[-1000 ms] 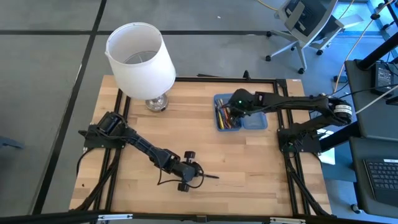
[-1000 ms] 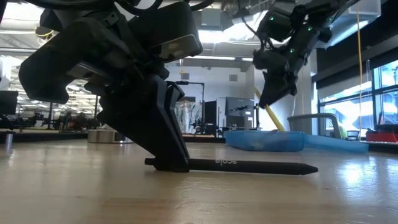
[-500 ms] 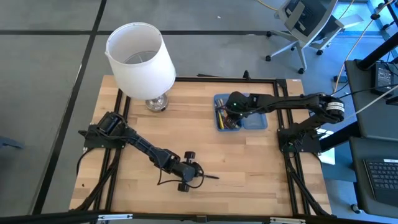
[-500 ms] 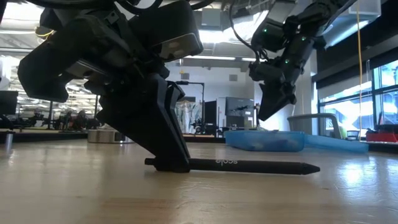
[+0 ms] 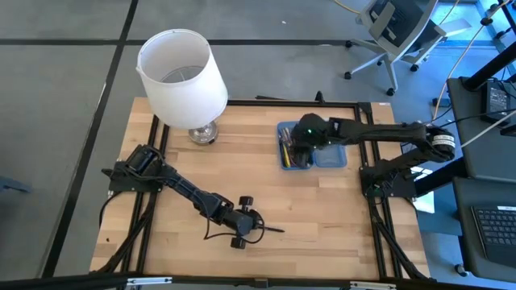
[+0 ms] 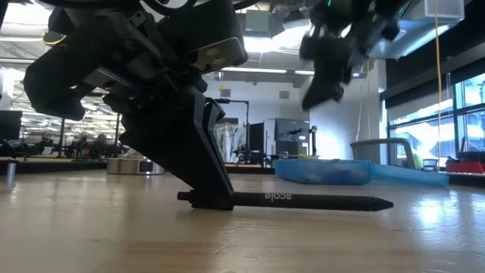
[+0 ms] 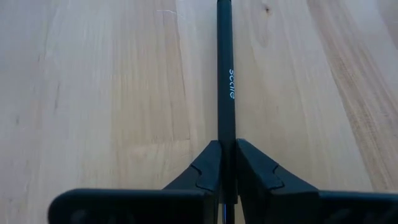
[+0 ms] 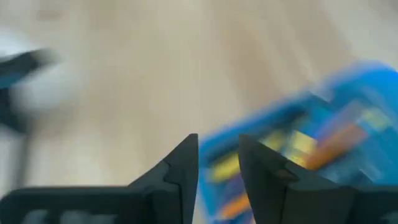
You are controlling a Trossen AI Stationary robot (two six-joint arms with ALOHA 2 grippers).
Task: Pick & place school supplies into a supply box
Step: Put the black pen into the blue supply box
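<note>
Our left gripper (image 7: 227, 163) pinching black pen (image 7: 224, 74) lying on tabletop (image 7: 93, 93); our right gripper (image 8: 217, 163), fingers parted, hovering over blue supply box (image 5: 310, 153)

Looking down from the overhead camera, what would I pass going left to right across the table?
White lamp → left gripper pinching a black pen → blue pencil case with the right gripper over it.

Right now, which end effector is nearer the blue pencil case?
Right. The right end effector hangs over the blue pencil case, empty. The left end effector is across the table, shut on the black pen.
</note>
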